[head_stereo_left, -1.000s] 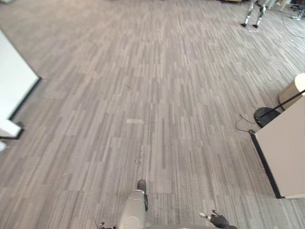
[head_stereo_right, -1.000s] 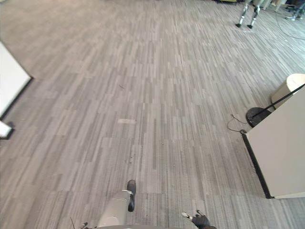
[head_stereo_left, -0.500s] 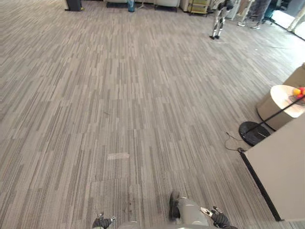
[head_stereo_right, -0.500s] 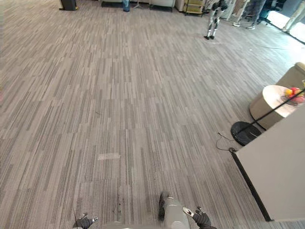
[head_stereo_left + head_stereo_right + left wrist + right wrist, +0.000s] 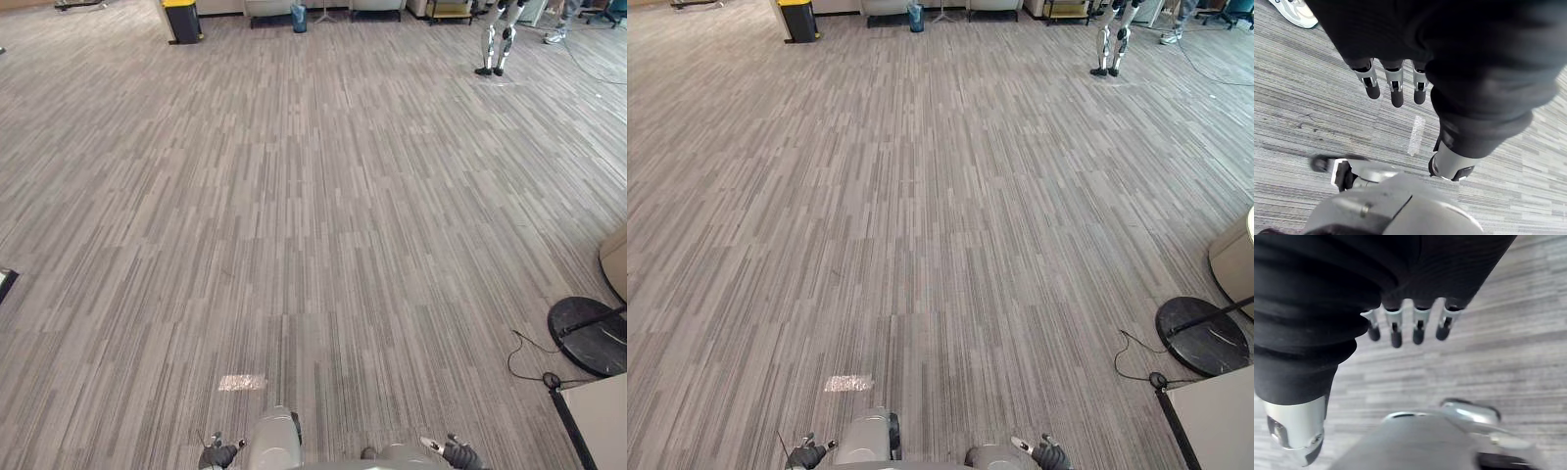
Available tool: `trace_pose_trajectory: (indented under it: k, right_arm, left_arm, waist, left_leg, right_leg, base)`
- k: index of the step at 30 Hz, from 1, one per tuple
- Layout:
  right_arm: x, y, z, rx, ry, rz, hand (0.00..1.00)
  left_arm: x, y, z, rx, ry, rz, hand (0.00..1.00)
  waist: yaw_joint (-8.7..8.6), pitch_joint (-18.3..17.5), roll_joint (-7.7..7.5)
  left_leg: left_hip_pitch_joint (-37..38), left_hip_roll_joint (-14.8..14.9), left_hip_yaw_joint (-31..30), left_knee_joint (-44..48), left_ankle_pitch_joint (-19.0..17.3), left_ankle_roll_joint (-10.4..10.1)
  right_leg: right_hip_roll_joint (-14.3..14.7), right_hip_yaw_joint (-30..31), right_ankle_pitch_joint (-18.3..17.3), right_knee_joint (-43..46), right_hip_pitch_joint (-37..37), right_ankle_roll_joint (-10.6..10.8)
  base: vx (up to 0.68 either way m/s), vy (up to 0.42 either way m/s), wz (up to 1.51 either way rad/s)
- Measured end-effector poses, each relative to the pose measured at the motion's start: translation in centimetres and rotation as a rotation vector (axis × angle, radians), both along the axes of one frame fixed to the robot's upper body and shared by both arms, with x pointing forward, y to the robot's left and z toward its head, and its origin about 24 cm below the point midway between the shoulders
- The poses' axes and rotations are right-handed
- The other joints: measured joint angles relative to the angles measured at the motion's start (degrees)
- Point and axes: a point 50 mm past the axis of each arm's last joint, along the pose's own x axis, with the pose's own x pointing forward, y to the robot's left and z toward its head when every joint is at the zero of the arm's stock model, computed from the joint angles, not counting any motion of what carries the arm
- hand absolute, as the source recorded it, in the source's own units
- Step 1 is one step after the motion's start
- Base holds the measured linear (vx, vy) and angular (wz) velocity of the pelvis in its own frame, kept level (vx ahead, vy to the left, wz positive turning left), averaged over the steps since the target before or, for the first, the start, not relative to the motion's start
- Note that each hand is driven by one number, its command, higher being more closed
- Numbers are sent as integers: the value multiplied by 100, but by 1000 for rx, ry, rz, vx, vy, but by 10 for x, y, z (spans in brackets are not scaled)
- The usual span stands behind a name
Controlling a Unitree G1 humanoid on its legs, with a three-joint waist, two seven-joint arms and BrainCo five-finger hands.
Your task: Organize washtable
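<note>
My left hand [image 5: 217, 454] hangs low at my side over grey striped carpet [image 5: 313, 196], at the bottom edge of the eye views. In the left wrist view its fingers [image 5: 1395, 90] point down, straight and relaxed, with nothing in them. My right hand [image 5: 458, 453] hangs the same way on the other side. Its fingers [image 5: 1405, 330] are loose and hold nothing.
A black round stand base [image 5: 588, 336] with a thin cable lies at the right, beside a beige panel's corner [image 5: 600, 423]. A strip of tape [image 5: 242, 382] is stuck to the carpet just ahead. Far back stand a yellow-topped bin [image 5: 182, 20] and another robot's legs [image 5: 493, 44]. A person's shoe [image 5: 1295, 12] is close by.
The camera has swung, so the whole picture shifted: the beige panel slid to the lower right corner and the far wall came into view. Both hands still hang at my sides.
</note>
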Motion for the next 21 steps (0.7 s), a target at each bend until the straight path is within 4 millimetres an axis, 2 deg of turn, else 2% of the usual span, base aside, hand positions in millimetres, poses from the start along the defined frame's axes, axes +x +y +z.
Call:
trace_pose_trajectory:
  k: [1, 2, 3, 4, 5, 6, 7, 9, 10, 11, 12, 13, 14, 15, 16, 18, 21]
  right_arm:
    - [1, 0, 1, -3, -10, 3, 0]
    - [-1, 4, 0, 7, -4, -1, 0]
    - [-2, 9, -2, 20, -3, -3, 0]
    - [-5, 16, -3, 37, 3, -5, 0]
    - [-6, 20, -4, 48, 7, -3, 0]
    - [-6, 21, -4, 52, 6, -3, 0]
    - [-6, 19, -4, 48, 4, 0, 0]
    - [-7, 20, -4, 54, 9, 27, 0]
    - [0, 25, -4, 65, 5, 88, 0]
    - [1, 23, -3, 56, 3, 93, 0]
    - [1, 18, -2, 36, -2, 92, 0]
    - [0, 17, -2, 33, -5, 89, 0]
    - [0, 17, -2, 33, -4, 87, 0]
    - [-3, 23, -4, 37, 7, 77, 0]
    - [-6, 26, -5, 46, 15, 67, 0]
    - [-8, 18, -6, 24, 33, 79, 0]
    - [-10, 11, -5, 5, 44, 97, 0]
  left_arm:
    - [0, -1, 0, -2, -2, 0, 0]
    - [-3, -1, -1, -4, 4, 1, 0]
    - [-4, 3, 0, 7, 8, -1, 0]
    - [-5, 9, 1, 23, 15, -7, 0]
    - [-1, 12, 2, 32, 6, -14, 0]
    - [-2, 14, 2, 37, 8, -19, 0]
    - [6, 22, 5, 57, 7, -49, 0]
    - [29, 22, 9, 53, -35, -98, 0]
    - [45, 21, 14, 35, -95, -132, 0]
    - [51, 18, 16, 42, -126, -148, 0]
    - [58, 7, 18, 43, -173, -152, 0]
    - [59, -3, 17, 32, -182, -172, 0]
    - [59, -6, 17, 30, -179, -186, 0]
    - [56, -12, 14, 19, -163, -209, 0]
    - [56, -13, 14, 21, -166, -213, 0]
    - [51, -18, 13, 11, -163, -211, 0]
    - [40, -23, 9, -3, -139, -214, 0]
  waist:
    - [70, -11, 13]
    - [143, -53, -76]
    - [125, -97, -186]
    - [117, -199, -361]
    - [149, -257, -475]
    - [131, -275, -505]
    - [71, -270, -516]
    - [11, -335, -480]
    - [-50, -356, -457]
    - [-82, -380, -424]
    - [-170, -427, -344]
    - [-200, -432, -328]
    - [-194, -434, -341]
    - [-193, -469, -497]
    - [-181, -519, -636]
    - [-117, -614, -379]
    - [-27, -689, -241]
  left_leg:
    - [14, -63, -117, -492, 282, 198]
    - [87, -86, -67, -253, 511, 333]
    - [113, -139, 17, -145, 392, 358]
    - [147, -174, 180, -46, 149, 400]
    - [241, -197, 344, -29, 37, 461]
    - [312, -204, 413, -39, -12, 500]
    - [596, -208, 589, -155, -182, 572]
    - [1046, -207, 713, -470, -175, 579]
    - [1257, -208, 724, -694, -136, 551]
    - [1299, -172, 736, -776, -130, 543]
    - [1329, -90, 688, -854, -123, 530]
    - [1321, -63, 644, -904, -107, 502]
    - [1295, -81, 590, -901, -104, 496]
    - [1256, -234, 465, -897, -111, 467]
    - [1253, -354, 315, -875, -150, 370]
    - [1317, -175, 214, -991, -93, 273]
    - [1473, -129, 222, -1343, 7, 120]
  right_leg:
    - [48, 136, -246, 140, 30, 36]
    - [21, 368, -511, 441, 23, 132]
    - [-68, 430, -622, 549, 23, 196]
    - [-177, 522, -705, 805, -37, 305]
    - [-284, 558, -636, 1410, -320, 431]
    - [-349, 534, -550, 1749, -473, 577]
    - [-465, 500, -266, 2267, -695, 713]
    - [-563, 402, -288, 2448, -699, 643]
    - [-626, 302, -449, 2219, -723, 568]
    - [-636, 229, -467, 2025, -774, 532]
    - [-631, 101, -454, 1528, -849, 500]
    - [-624, 111, -357, 903, -881, 546]
    - [-609, 162, -184, 518, -856, 535]
    - [-669, 308, 586, -143, -755, 513]
    - [-761, 318, 795, -303, -646, 706]
    - [-626, 150, 918, -665, -433, 634]
    - [-478, 163, 1021, -1072, -249, 556]
  base:
    - [312, 167, -74]
    - [318, 192, -75]
    - [398, 224, -61]
    - [388, 208, -50]
    - [371, 206, -49]
    - [338, 216, -56]
    - [240, 160, -42]
    - [218, 130, -36]
    - [127, 81, -23]
    - [157, 66, -12]
    - [190, 19, 14]
    - [218, -13, 29]
    - [225, -70, 49]
    - [202, -148, 69]
    - [204, -168, 65]
    - [158, -138, 31]
    - [95, -98, -7]
